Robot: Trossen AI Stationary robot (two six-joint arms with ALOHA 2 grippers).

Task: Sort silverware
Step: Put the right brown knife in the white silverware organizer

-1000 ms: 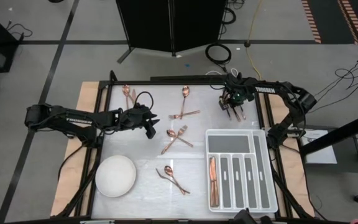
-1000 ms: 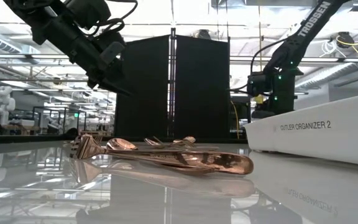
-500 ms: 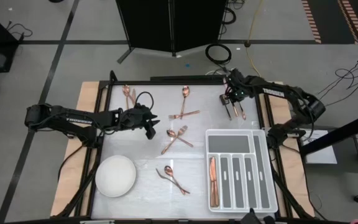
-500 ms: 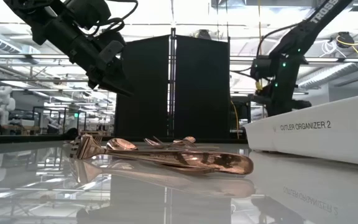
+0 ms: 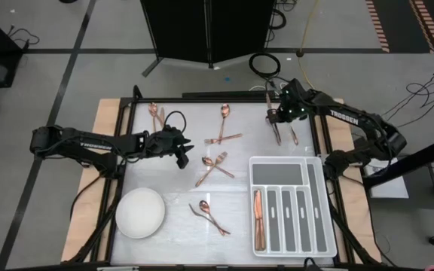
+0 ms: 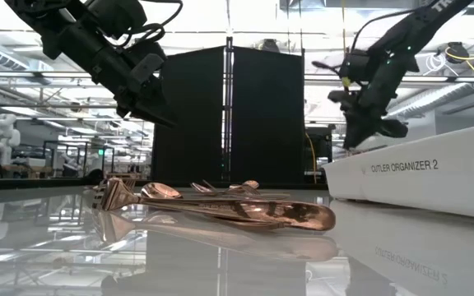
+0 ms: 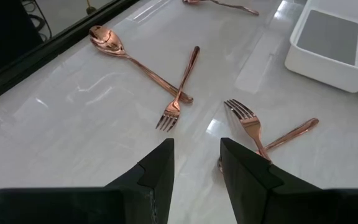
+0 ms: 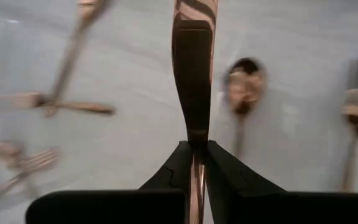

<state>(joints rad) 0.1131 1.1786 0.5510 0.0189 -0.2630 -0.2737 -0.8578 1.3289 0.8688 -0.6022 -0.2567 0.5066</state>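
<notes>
While the right pincer (image 5: 277, 123) is clamping shut on a copper knife (image 8: 193, 74) at the far right corner of the bench (image 5: 179, 188), we are watching the one relation that matters: the grey divided tray (image 5: 319, 169) is lying on the near side of that pincer, toward the bench's front edge, and its long compartments are running front to back. In the right wrist view the held piece is sticking straight out between the two fingers (image 8: 180, 163), so its long axis is lying along the pincer's own line, and from above it is pointing roughly the way the slots run; we judge little turning is needed before it goes down beside the piece already lying in the tray's leftmost slot (image 5: 258, 218). The right arm is plainly the nearer one to the tray. A spoon (image 5: 292, 134) is lying on the bench just beside the pincer. Over on the left, the left pincer (image 5: 184, 153) is hovering with its fingers standing apart and nothing between them, and a crossed fork and spoon (image 5: 215, 167) are lying just ahead of it, between it and the tray; its wrist view is showing a fork (image 7: 248, 124) right off its fingertips. Compared with a second ago, we are seeing the right arm swinging its elbow out to the right and carrying its wrist higher in the low view, the pincer edging toward the far rail, while the left arm is staying put. The white bowl (image 5: 140, 213) is sitting untouched at the near left.
</notes>
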